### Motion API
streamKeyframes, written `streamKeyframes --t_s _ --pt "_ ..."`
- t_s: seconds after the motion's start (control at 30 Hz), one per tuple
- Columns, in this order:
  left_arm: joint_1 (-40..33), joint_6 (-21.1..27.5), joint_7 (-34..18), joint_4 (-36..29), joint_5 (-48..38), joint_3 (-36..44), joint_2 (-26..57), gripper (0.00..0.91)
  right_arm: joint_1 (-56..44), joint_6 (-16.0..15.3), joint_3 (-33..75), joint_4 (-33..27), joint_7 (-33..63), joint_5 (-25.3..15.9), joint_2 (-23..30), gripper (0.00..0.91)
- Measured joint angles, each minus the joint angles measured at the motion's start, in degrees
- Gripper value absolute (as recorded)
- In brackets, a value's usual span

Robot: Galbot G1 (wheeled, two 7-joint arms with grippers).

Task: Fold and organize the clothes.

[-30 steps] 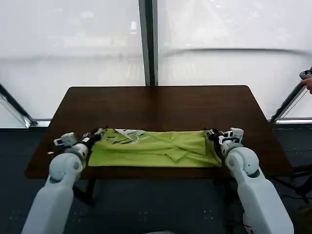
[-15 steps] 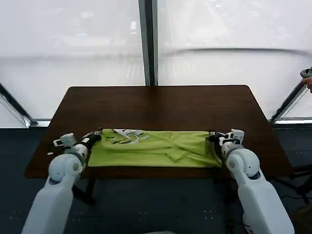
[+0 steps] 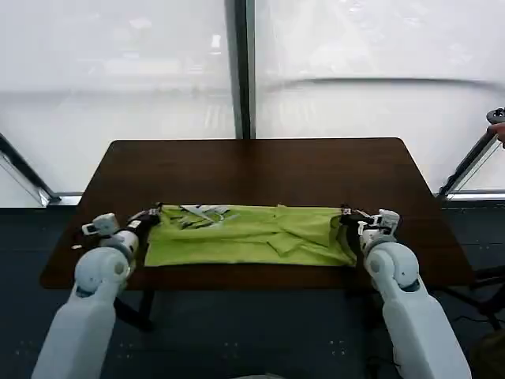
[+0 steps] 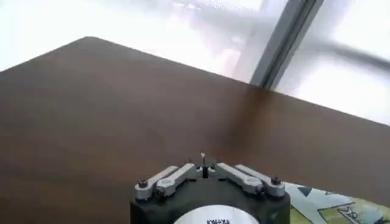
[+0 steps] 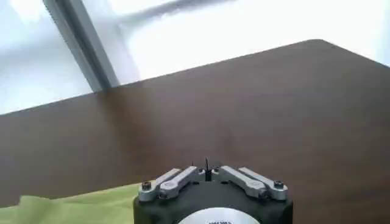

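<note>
One T-shirt (image 3: 252,235) lies on the dark brown worktop (image 3: 260,170), folded into a long flat band near the edge closest to me. Its long axis runs side to side, parallel to that near edge, with one short end toward my left arm and the other toward my right. White printed marks (image 3: 201,213) sit on the shirt's far side, close to its left end, and loose creases bunch across the right half. My left pincer (image 3: 150,217) is at the shirt's left end, at the far corner there; I cannot tell whether its fingers are apart or clamped on the cloth. My right pincer (image 3: 347,217) is at the shirt's right end, also at the far corner, and again I cannot tell how its fingers stand. In the left wrist view a corner of the shirt with its white print (image 4: 332,207) shows beside the pincer's mount. In the right wrist view a strip of green cloth (image 5: 73,207) lies beside the mount.
</note>
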Motion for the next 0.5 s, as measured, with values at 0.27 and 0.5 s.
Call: streamKeyframes --t_s 0.27,0.5 --pt "-0.4 -0.1 -0.1 0.0 -0.2 -0.6 0.2 0.156 -0.3 1.9 0.8 -0.7 -0.1 -0.1 1.2 0.039" --pt "-0.2 -0.8 0.1 -0.6 0.2 -0.7 0.3 0.117 -0.6 4.6 0.8 -0.2 -3.3 -1.0 1.1 0.0"
